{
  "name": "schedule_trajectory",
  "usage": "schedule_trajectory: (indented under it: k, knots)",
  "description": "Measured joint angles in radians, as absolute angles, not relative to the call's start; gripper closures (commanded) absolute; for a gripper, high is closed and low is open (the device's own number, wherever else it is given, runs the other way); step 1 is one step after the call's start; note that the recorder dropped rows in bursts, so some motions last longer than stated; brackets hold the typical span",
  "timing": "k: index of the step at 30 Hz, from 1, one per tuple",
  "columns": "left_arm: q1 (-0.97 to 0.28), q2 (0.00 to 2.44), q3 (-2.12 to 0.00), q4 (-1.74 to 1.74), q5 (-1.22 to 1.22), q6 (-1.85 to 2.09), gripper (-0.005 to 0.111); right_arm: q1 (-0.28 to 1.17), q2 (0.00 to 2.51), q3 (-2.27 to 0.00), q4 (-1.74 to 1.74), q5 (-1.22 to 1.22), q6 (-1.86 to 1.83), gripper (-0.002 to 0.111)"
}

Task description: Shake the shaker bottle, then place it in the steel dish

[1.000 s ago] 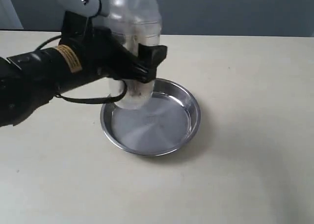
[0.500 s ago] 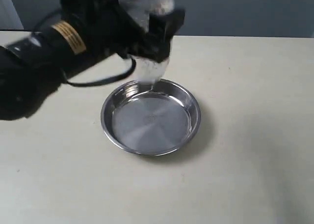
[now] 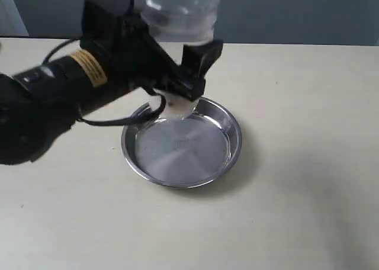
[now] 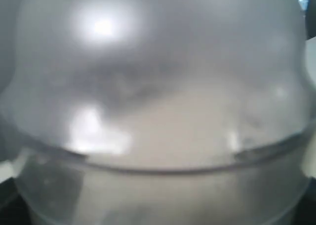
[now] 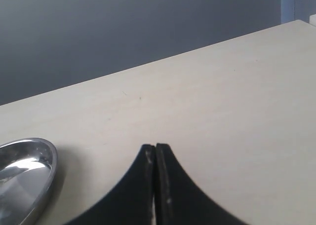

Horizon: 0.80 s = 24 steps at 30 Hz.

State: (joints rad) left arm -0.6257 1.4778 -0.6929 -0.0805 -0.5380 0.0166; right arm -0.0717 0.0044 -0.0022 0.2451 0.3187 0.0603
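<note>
The frosted shaker bottle (image 3: 180, 12) hangs upright in the air over the far rim of the steel dish (image 3: 228, 154), its top cut off by the exterior view's upper edge. My left gripper (image 3: 183, 83) is shut on the bottle's lower body, black fingers on either side. In the left wrist view the shaker bottle (image 4: 158, 111) fills the whole picture, blurred, and hides the jaws but for their black tips at the bottom corners. My right gripper (image 5: 155, 148) is shut with nothing in it, above bare table, with the steel dish's rim (image 5: 47, 158) off to one side.
The dish rests on a pale beige table (image 3: 296, 92) with a grey wall (image 3: 284, 12) behind it. My left arm's black body and cable (image 3: 53, 98) stretch across the left part of the exterior view.
The bottle went up and has come back down, staying above the dish's far rim. The left arm moved with it. The dish stayed put.
</note>
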Motion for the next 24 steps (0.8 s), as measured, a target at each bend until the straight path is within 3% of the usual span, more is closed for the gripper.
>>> schedule_trajectory:
  k: [4,10,14,18,24]
  knots:
    - [-0.621,1.541,-0.625,-0.095,-0.473,-0.022,0.106,-0.072,0.004,-0.002,0.246,0.319,0.060,0.109]
    - [-0.582,1.427,-0.673,-0.263,-0.625,0.105,0.106,-0.072,0.004,-0.002,0.246,0.319,0.060,0.109]
    - [-0.633,1.433,-0.669,0.014,-0.462,0.034,0.106,-0.072,0.004,-0.002,0.246,0.319,0.060,0.109]
    - [-0.582,1.485,-0.662,-0.253,-0.447,0.082,0.106,-0.072,0.004,-0.002,0.246,0.319,0.060,0.109]
    - [-0.611,1.504,-0.658,-0.058,-0.538,0.072,0.106,-0.072,0.004,-0.002,0.246,0.319,0.060,0.109]
